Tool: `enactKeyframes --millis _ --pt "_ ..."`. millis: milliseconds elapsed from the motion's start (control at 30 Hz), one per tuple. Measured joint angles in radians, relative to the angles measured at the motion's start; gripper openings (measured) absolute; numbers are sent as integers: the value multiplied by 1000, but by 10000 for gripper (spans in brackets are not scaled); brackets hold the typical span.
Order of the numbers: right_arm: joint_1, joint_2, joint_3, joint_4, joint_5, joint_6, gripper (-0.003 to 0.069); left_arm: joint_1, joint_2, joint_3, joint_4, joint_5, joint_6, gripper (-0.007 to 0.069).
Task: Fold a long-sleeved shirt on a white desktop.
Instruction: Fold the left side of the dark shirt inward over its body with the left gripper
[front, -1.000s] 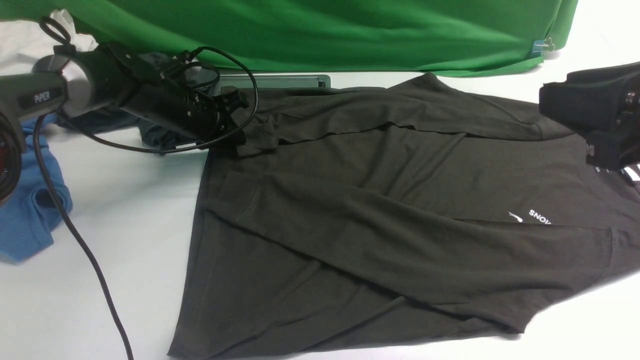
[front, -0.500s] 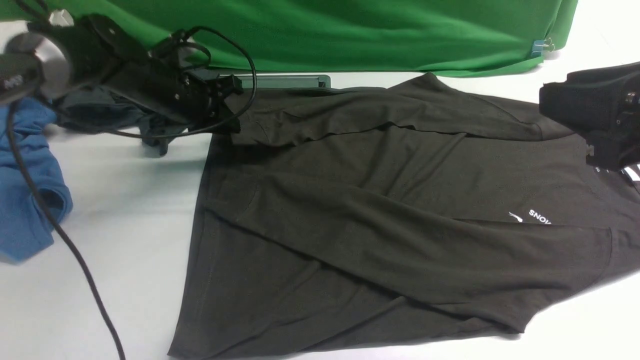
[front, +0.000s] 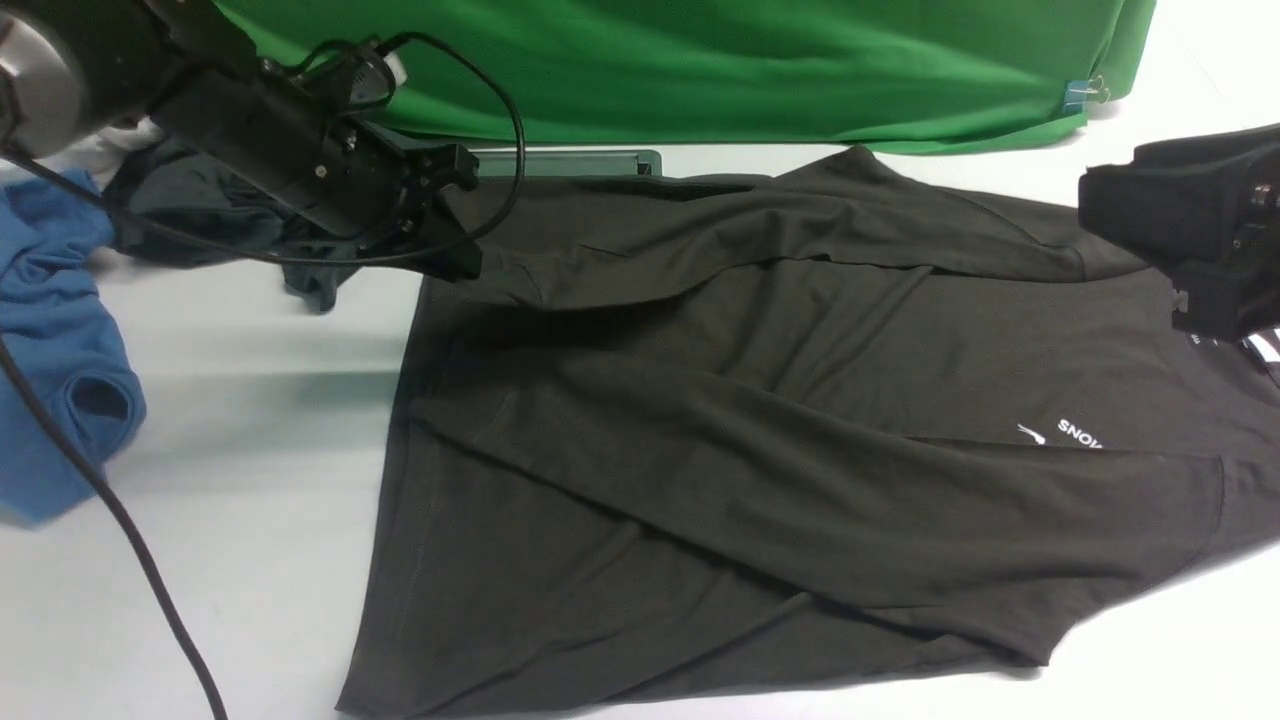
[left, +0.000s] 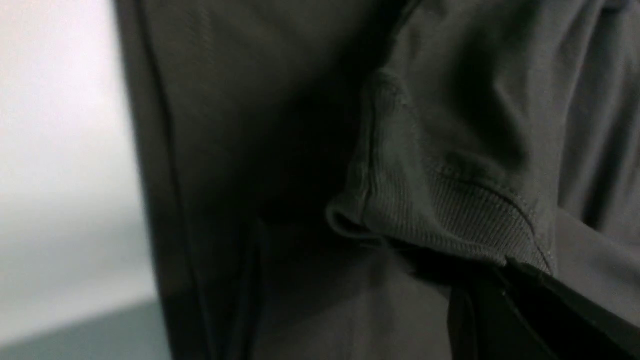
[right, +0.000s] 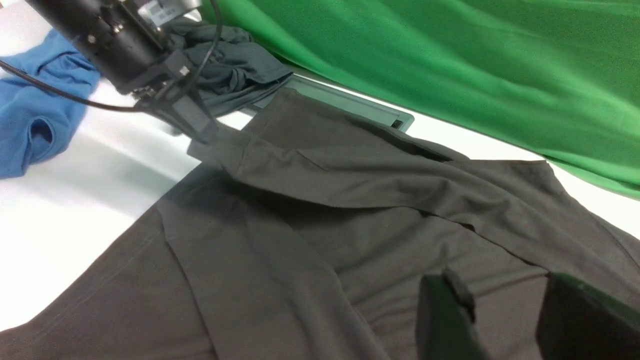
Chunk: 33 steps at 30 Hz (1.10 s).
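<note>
The long-sleeved shirt (front: 800, 400), dark olive-brown with white chest lettering, lies spread across the white desktop (front: 250, 450). Its far sleeve (front: 700, 230) runs leftward along the back. My left gripper (front: 462, 262) is shut on that sleeve's ribbed cuff (left: 450, 215) and holds it a little above the shirt's hem corner; in the left wrist view the gripper (left: 505, 270) pinches the cuff's edge. From the right wrist view I see the left gripper (right: 202, 132) at the cuff. My right gripper (right: 500, 305) hovers open over the shirt's upper part, with nothing between its fingers.
A blue garment (front: 50, 350) lies at the left edge. A charcoal-grey garment (front: 200, 220) is bunched behind my left arm. A green cloth backdrop (front: 700, 60) closes the back. The grey cable hatch (front: 560, 160) sits just behind the shirt. A black cable (front: 100, 480) trails across the front left.
My left gripper has risen and come toward the front with the cuff in it, pulling the sleeve straighter. The right arm has not moved.
</note>
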Motion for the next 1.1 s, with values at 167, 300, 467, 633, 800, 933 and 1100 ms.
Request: enactKeyframes --millis 167,300,467,633,800,933,1100 --pt "0 0 0 0 1 0 262 0 -40 4 1 44 11 29" --pt "0 0 0 -1 1 0 262 0 -84 59 1 37 17 29" --pt "0 0 0 -1 1 0 262 0 -113 191 -4 -16 32 29" --pt "0 0 0 -1 1 0 262 -2 -114 359 -7 -151 38 29" --pt "0 0 0 -1 1 0 262 -4 -114 406 -5 -237 38 31" --pt "0 0 0 -1 1 0 262 -4 -114 406 2 -214 38 72" --pt "0 0 0 -1 1 0 262 -4 -126 407 66 -149 36 212"
